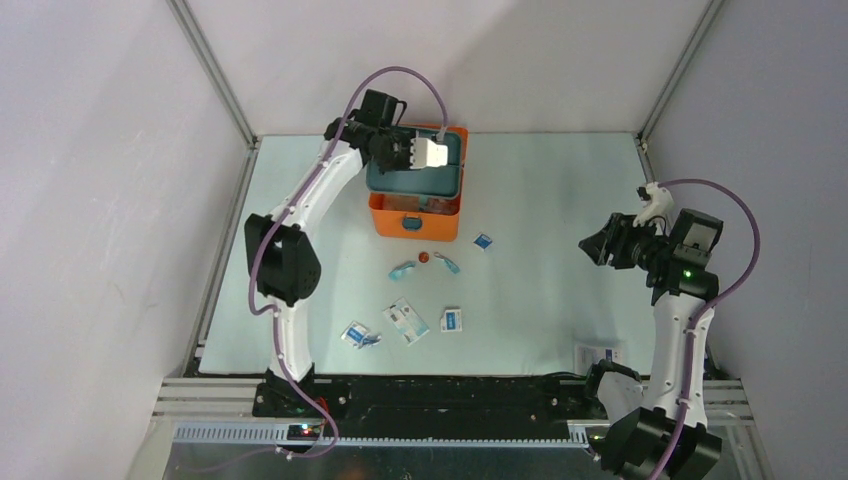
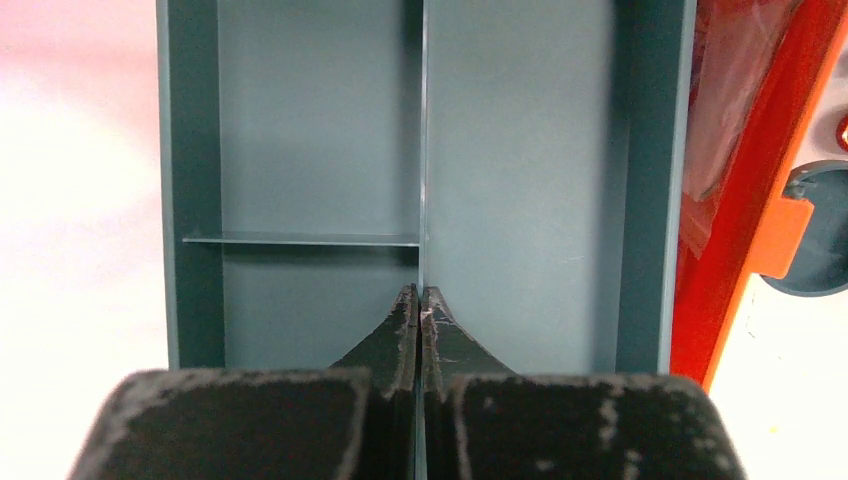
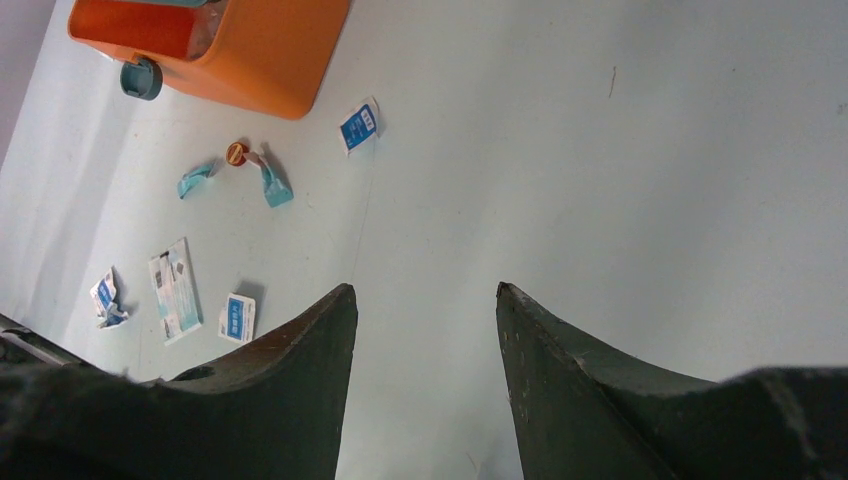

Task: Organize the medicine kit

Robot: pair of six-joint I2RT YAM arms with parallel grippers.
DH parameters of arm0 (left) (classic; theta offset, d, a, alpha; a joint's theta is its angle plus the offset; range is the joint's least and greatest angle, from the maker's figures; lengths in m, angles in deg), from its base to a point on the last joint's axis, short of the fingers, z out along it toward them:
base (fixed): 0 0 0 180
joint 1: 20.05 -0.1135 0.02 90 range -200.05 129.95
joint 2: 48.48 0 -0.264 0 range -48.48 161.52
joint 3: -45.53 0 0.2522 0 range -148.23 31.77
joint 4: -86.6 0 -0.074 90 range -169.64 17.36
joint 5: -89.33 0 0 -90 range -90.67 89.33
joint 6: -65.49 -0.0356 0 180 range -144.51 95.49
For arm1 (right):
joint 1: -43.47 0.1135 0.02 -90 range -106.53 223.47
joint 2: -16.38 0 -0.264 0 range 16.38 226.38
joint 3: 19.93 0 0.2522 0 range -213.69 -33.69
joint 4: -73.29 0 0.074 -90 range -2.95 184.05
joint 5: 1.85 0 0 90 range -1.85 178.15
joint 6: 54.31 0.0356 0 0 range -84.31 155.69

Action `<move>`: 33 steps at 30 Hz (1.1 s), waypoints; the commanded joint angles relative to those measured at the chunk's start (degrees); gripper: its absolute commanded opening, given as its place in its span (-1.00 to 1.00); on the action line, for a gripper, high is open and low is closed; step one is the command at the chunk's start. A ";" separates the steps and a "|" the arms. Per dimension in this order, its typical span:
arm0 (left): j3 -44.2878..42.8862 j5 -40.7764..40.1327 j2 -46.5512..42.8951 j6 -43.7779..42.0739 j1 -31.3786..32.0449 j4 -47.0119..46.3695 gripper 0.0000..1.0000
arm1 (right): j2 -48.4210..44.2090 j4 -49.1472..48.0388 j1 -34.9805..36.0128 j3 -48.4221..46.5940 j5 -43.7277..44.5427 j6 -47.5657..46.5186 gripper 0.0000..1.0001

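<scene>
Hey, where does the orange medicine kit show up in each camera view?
Top external: medicine kit upper centre, orange front wall facing the arms.
Left wrist: only its orange rim, down the right edge beside the teal tray.
Right wrist: top left corner.
Shared landmark: the teal latch on its front wall.

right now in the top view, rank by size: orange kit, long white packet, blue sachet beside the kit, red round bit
1. orange kit
2. long white packet
3. blue sachet
4. red round bit, clearly the smallest
</scene>
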 commanded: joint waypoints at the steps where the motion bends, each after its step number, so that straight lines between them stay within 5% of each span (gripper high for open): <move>1: -3.58 4.45 0.74 -0.83 -1.02 0.87 -1.00 | -1.20 -1.06 -0.24 0.72 -0.95 -0.76 0.16; 33: -0.38 15.04 5.10 0.45 -2.47 3.66 -1.00 | 0.33 -2.65 -0.24 2.45 -1.01 -0.91 0.17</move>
